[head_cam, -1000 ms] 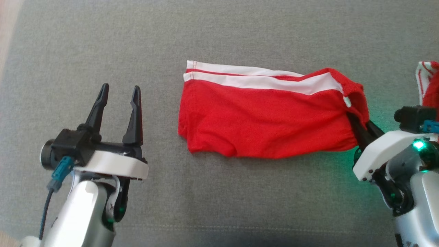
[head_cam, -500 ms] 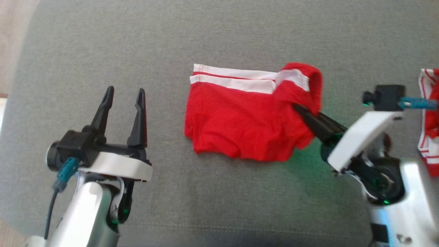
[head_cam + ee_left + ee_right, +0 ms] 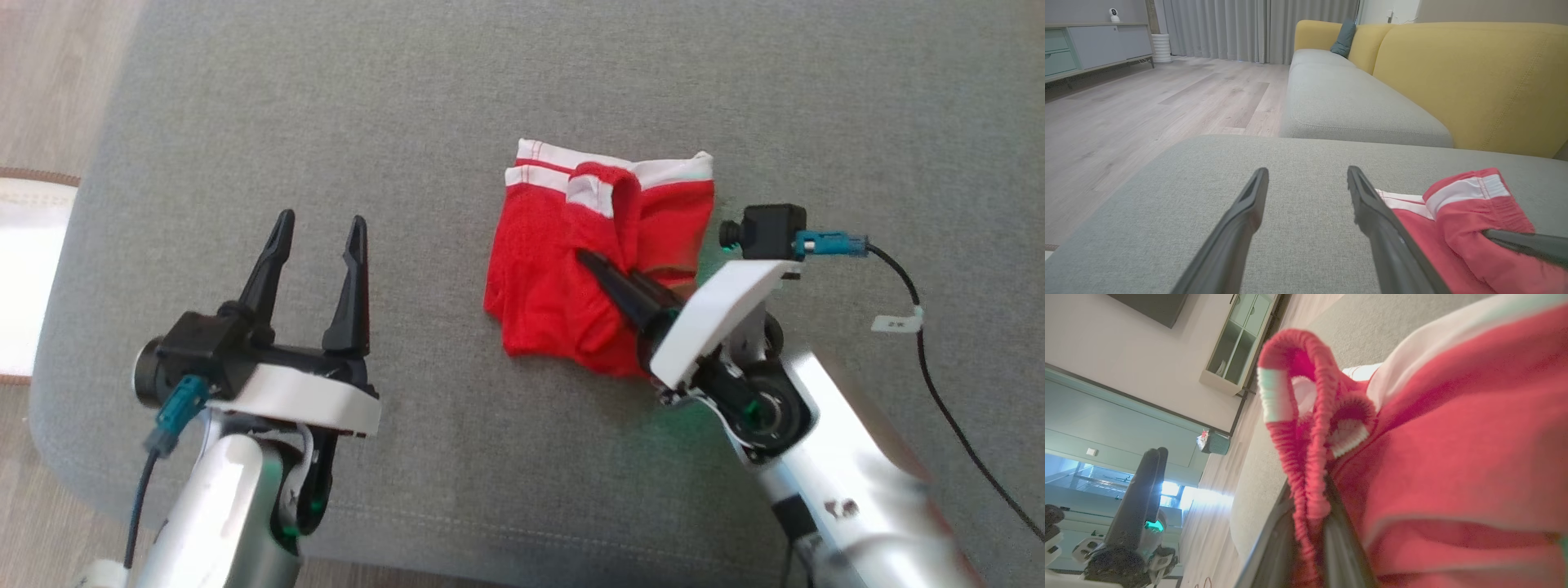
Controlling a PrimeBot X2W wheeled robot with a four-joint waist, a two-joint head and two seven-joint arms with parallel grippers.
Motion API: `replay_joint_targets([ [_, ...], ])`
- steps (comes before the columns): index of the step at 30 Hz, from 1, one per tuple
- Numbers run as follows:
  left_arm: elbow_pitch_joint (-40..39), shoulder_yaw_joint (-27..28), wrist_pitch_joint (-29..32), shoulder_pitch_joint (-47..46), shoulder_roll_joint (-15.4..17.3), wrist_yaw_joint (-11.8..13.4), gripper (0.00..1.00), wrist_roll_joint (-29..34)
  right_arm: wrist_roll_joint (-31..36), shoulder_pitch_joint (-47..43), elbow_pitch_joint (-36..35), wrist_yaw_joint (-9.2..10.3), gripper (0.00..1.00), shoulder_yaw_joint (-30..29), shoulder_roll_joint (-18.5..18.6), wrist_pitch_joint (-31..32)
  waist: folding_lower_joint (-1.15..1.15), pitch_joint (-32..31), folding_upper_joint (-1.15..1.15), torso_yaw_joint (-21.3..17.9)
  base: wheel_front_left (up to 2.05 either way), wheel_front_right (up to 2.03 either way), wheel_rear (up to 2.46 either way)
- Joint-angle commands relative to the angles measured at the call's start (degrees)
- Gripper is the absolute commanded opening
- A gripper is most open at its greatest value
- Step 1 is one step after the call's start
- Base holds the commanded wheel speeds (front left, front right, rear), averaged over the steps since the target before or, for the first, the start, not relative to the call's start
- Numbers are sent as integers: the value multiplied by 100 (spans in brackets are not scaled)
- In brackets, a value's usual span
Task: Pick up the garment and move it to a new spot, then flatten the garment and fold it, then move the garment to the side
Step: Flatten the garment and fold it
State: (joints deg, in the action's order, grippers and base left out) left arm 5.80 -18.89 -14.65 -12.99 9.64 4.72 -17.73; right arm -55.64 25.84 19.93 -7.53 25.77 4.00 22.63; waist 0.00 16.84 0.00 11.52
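Fig. My right gripper (image 3: 588,260) is pinched tight on the elastic hem of the red garment (image 3: 539,286) (white-striped), one end doubled over on top. The garment lies mid-cushion on the grey sofa seat (image 3: 408,122). My left gripper (image 3: 321,224) stands parted and empty, well apart to its left.

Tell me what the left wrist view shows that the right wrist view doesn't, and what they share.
Left wrist view: the left gripper, open above the grey cushion, with a yellow sofa back, a teal pillow and curtains behind.
Right wrist view: a close look at the elastic waistband pinched in the right gripper, and a glass-front cabinet.
Both: the red garment with white trim, the grey cushion and the wood floor.
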Motion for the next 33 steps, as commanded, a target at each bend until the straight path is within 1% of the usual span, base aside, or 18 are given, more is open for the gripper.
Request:
replay_joint_targets([
  [1,-142,246,-35,-120,49,-19,100,51,3,279,0,4,0,183,-111,-308,0,10,0,20,0,0,0],
  [5,-126,284,-35,-117,28,-34,100,89,-22,563,520,4,0,485,-112,-897,0,11,0,20,0,0,0],
  [6,-126,294,-35,-116,25,-37,100,99,-59,617,602,4,32,582,-112,-993,0,12,0,12,0,0,0],
  [7,-128,304,-35,-114,24,-40,100,110,-63,675,682,4,81,690,-112,-1086,0,12,0,1,0,0,0],
  [8,-128,314,-35,-111,22,-44,100,121,-46,731,743,4,100,786,-112,-1212,0,9,0,-13,0,0,0],
  [11,-123,334,-35,-102,9,-52,100,149,112,879,808,4,100,1083,-112,-1714,0,-4,0,-54,0,0,0],
  [13,-122,351,-35,-94,3,-55,100,166,430,980,851,4,100,1250,-112,-2134,0,-14,0,-91,0,0,0],
  [14,-122,351,-35,-94,3,-55,100,166,430,980,851,4,100,1250,-112,-2134,0,-14,0,-91,0,0,0],
  [17,-125,387,-35,-70,-4,-57,100,182,1082,1089,943,4,100,1362,-112,-2759,0,-41,0,-154,0,0,0],
  [20,-125,429,-35,-31,1,-50,100,193,1735,1119,957,4,100,1269,-51,-3313,0,-89,0,-231,0,0,0],
  [23,-119,484,-35,26,22,-28,100,195,2257,1011,867,4,100,959,97,-3557,0,-162,0,-327,0,0,0],
  [25,-119,526,-35,59,45,-11,100,188,2537,862,715,4,100,612,224,-3631,0,-206,0,-397,0,0,0],
  [29,-120,625,-35,148,108,35,100,160,3019,363,313,4,100,-256,479,-3668,0,-320,0,-550,0,0,0],
  [33,-146,724,-35,249,166,84,100,110,3454,-290,-269,4,100,-1126,632,-3494,0,-430,0,-692,0,0,0],
])
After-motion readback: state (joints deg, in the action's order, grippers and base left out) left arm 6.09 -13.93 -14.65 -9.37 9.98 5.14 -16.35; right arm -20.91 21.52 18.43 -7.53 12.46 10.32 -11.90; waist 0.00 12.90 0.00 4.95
